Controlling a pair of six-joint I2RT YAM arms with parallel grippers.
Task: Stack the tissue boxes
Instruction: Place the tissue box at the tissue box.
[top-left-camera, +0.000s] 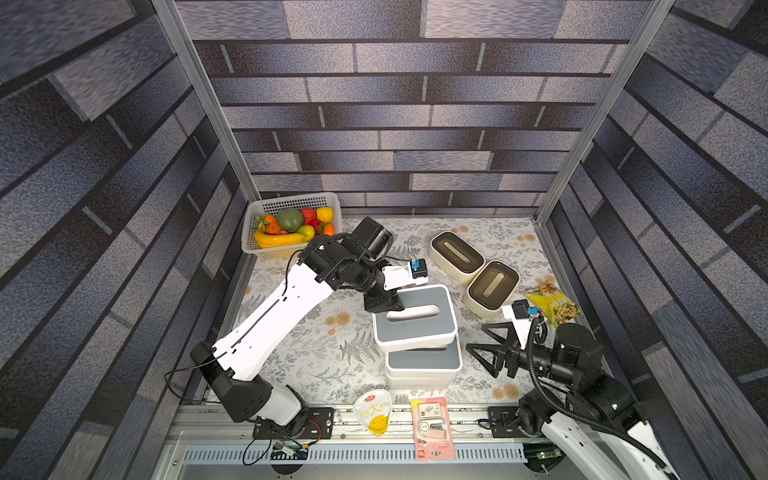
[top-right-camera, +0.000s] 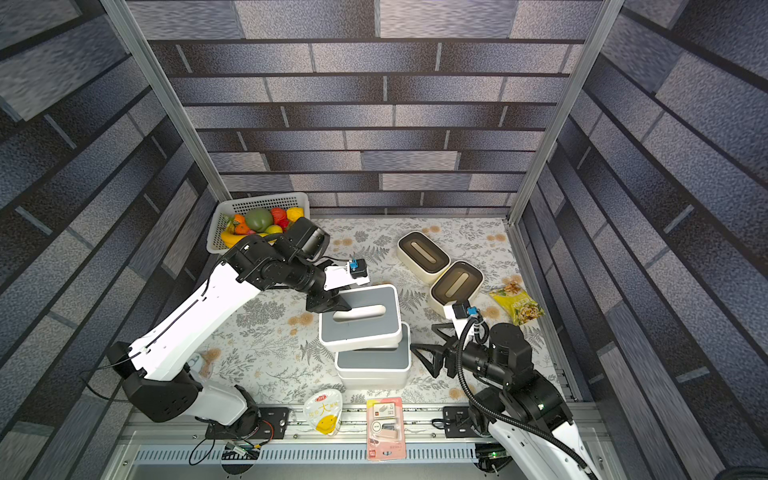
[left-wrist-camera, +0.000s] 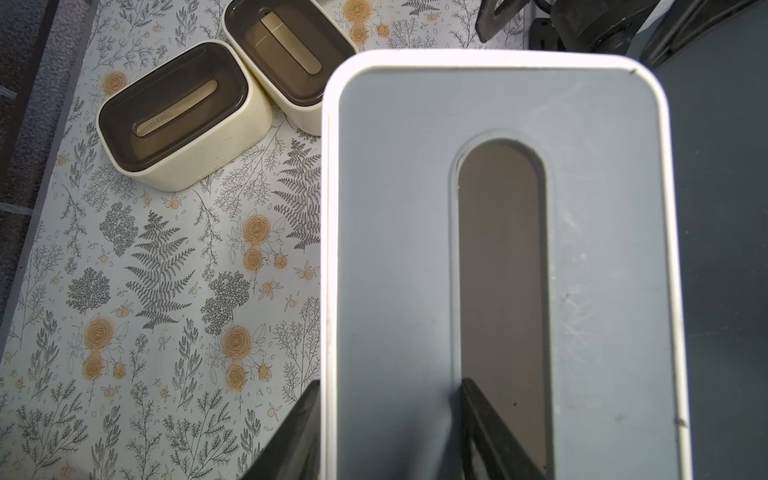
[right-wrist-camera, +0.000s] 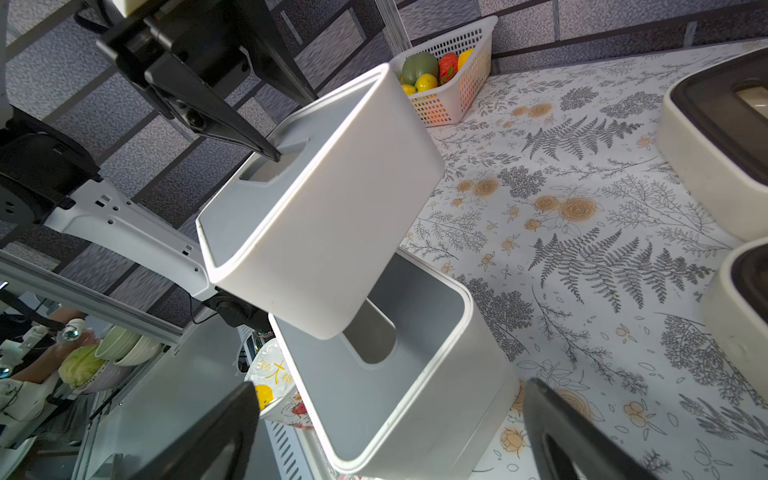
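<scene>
Now L gripper (top-left-camera: 390, 308) clamps raised grey box (top-left-camera: 432, 328) above lower box (top-left-camera: 424, 361); R gripper (top-left-camera: 476, 336) gaping, empty; brown-lid boxes (top-left-camera: 457, 253) behind.

Three walls (top-left-camera: 395, 108) papered in a grey-blue brick pattern close in the scene; aluminium posts (top-left-camera: 220, 124) stand at the back corners; the surface (top-left-camera: 332, 365) wears a pale cloth printed with grey ferns and orange flowers; a metal rail (top-left-camera: 469, 419) and a slotted duct (top-left-camera: 353, 455) run along its near edge; the light is even; outside the frame, blurred, are perhaps stacked bowls (right-wrist-camera: 124, 345).
</scene>
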